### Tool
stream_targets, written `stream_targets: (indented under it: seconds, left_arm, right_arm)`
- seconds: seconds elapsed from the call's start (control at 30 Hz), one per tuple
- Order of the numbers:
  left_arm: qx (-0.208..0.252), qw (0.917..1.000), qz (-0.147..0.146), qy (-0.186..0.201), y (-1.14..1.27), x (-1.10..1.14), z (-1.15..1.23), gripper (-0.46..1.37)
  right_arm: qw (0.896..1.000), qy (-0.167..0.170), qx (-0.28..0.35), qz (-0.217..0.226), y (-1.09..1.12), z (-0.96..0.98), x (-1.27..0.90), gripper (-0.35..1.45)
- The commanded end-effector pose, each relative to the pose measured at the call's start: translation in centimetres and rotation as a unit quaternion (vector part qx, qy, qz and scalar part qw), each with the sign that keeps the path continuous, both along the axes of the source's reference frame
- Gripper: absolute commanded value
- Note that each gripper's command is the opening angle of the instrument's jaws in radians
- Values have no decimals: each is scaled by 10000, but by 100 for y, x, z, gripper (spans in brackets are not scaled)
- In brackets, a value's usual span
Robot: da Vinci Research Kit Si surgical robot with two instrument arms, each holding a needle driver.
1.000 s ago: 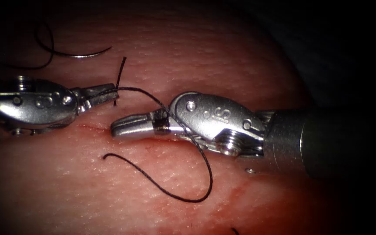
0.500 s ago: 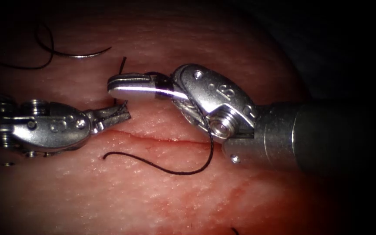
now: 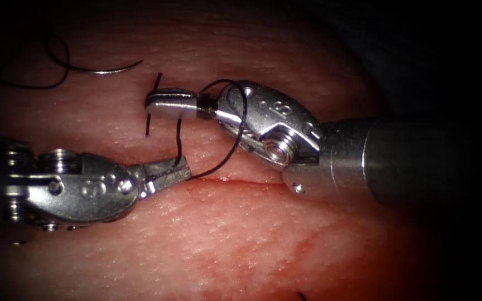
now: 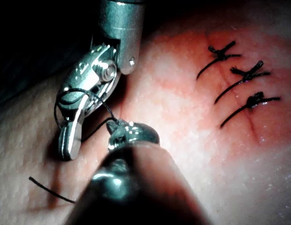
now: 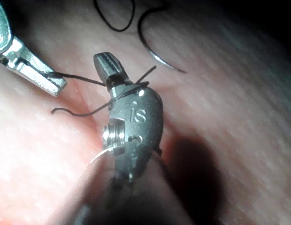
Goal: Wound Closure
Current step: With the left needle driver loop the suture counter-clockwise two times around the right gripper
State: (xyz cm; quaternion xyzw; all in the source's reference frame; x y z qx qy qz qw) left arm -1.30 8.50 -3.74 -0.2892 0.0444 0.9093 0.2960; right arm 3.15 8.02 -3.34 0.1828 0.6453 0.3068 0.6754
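Note:
My left tool [image 3: 169, 168] sits low on the left of the tissue [image 3: 263, 245], just above the cut [image 3: 230, 180], with its jaws shut on the black thread [image 3: 179, 139]. The thread rises from there and loops around my right tool [image 3: 158, 103] at the base of its shut jaws, which hold nothing that I can see. A short thread tail [image 3: 148, 125] stands in the tissue beside the right tool's tip. The curved needle [image 3: 104, 71] lies loose on the tissue at the far left, held by neither tool. The right wrist view has the loop on the right tool [image 5: 106, 63], the left tool [image 5: 48, 82] and the needle [image 5: 159, 60].
Three tied stitches [image 4: 248, 75] cross the cut further along in the left wrist view, past my left tool [image 4: 129, 132]. A loose thread end [image 4: 51, 190] lies on the tissue there. Red fluid [image 3: 308, 242] stains the tissue below the cut.
The right tool rose from the cut to above it, with thread wrapping around its jaws. The left tool moved down and right with the thread. The slack loop below the cut was drawn up.

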Motion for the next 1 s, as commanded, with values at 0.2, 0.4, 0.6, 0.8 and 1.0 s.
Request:
stream_targets:
  seconds: [0.2, 0.4, 0.6, 0.8, 1.0]
  left_arm:
    - [86, 9999, 115, 11, 6, 3, -11, -35]
    - [133, 9997, 176, 73, 13, 13, -20, -35]
    - [155, 9995, 218, 175, 29, 26, -30, -35]
    - [139, 9992, 254, 259, 42, 37, -31, -35]
    - [133, 9991, 324, 243, 52, 48, -21, -35]
  right_arm:
    - [9983, -192, -25, -545, -12, 5, 6, -35]
    - [9953, -164, -61, -951, -26, 10, 15, -35]
    - [9915, -4, -167, -1288, -40, 15, 27, -35]
    - [9876, 149, -166, -1553, -50, 14, 33, -35]
    - [9816, 535, -193, -1820, -57, 9, 35, -35]
